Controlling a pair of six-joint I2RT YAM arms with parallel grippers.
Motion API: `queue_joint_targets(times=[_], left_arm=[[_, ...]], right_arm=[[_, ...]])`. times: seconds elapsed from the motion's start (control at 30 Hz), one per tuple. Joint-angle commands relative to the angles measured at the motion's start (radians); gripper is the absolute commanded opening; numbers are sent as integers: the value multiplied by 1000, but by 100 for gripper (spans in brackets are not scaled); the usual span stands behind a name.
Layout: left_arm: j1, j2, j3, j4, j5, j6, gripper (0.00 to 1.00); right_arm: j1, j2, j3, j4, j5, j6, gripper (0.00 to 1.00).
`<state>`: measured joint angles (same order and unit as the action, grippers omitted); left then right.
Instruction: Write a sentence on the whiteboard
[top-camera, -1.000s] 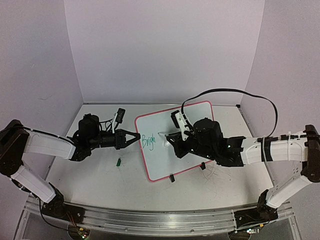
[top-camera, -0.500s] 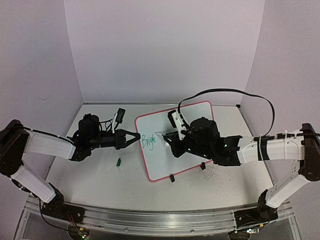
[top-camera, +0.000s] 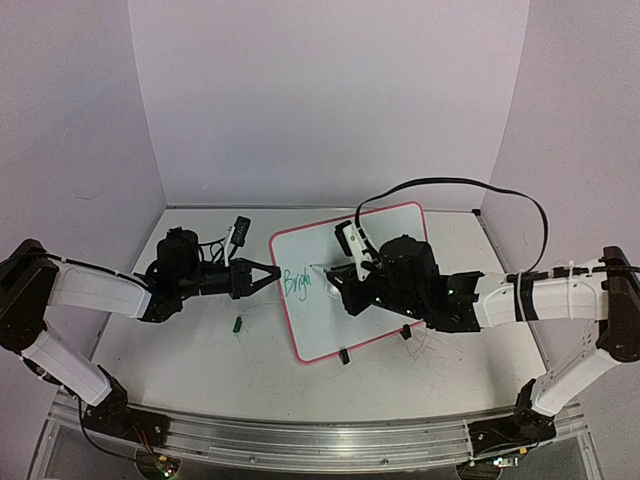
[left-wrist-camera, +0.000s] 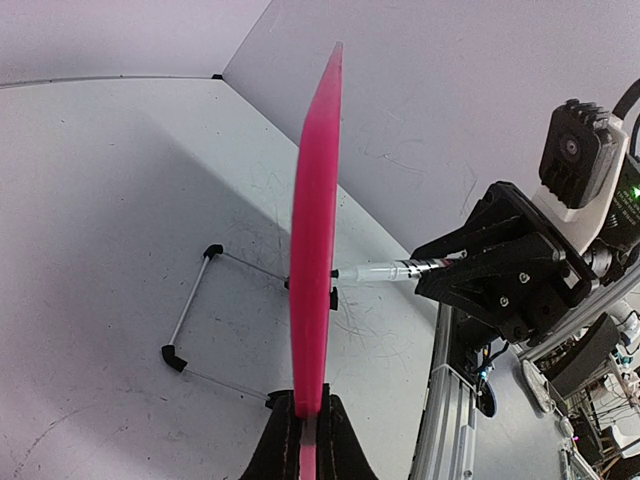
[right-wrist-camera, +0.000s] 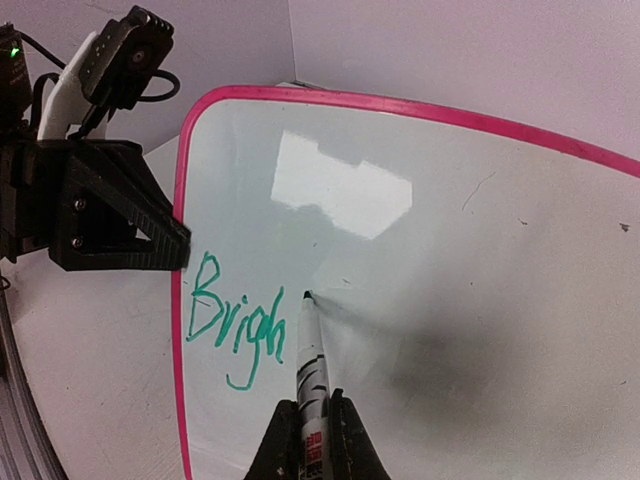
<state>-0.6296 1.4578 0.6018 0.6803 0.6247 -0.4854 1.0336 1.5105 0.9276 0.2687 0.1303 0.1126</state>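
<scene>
Right wrist view: my right gripper (right-wrist-camera: 308, 425) pinching white marker pen (right-wrist-camera: 308, 350), tip on small white pink-framed whiteboard (right-wrist-camera: 480, 230), extending green handwritten sentence (right-wrist-camera: 232, 322), only "Brigh" written; my left gripper (right-wrist-camera: 175, 248) clamps frame edge, bracing against pen pressure

The whiteboard (left-wrist-camera: 315, 230) stands edge-on, a thin pink strip rising from the bottom centre of the frame to near the top and leaning slightly right. At the bottom centre the left gripper (left-wrist-camera: 303, 428) is clamped on its lower edge, one dark finger on each side. From the middle right, the right gripper (left-wrist-camera: 452, 268) pinches a marker (left-wrist-camera: 385, 270) that lies level, its tip meeting the board's right-hand face. A black wrist camera (left-wrist-camera: 578, 160) sits above that gripper in the upper right. Left of the board, a wire stand (left-wrist-camera: 188, 305) with black end caps rests on the white table (left-wrist-camera: 110, 200).
</scene>
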Motion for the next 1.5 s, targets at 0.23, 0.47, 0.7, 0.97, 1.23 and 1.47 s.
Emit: queue_joint_targets(times=[0.23,0.47,0.7,0.97,1.23,1.47], left_arm=[[-1,-28,31,8,4,23,0],[-1,-25,35,7,5,24,0],[-1,-21,39,4,7,24,0],[-2,-20,38,3,9,25,0],[-1,-23,35,2,7,25,0],[-1,-25,36,-1,5,25,0]], right_arm=[[-1,-11,-19,-24,-2,34,0],[3,-21,-38,-32,-12,47,0],[10,-27,-53,-40,-14,60,0],[13,-40,-69,-50,-5,67,0],[13,-58,-73,-59,20,65,0],[12,-115,-76,-15,-13,51,0]])
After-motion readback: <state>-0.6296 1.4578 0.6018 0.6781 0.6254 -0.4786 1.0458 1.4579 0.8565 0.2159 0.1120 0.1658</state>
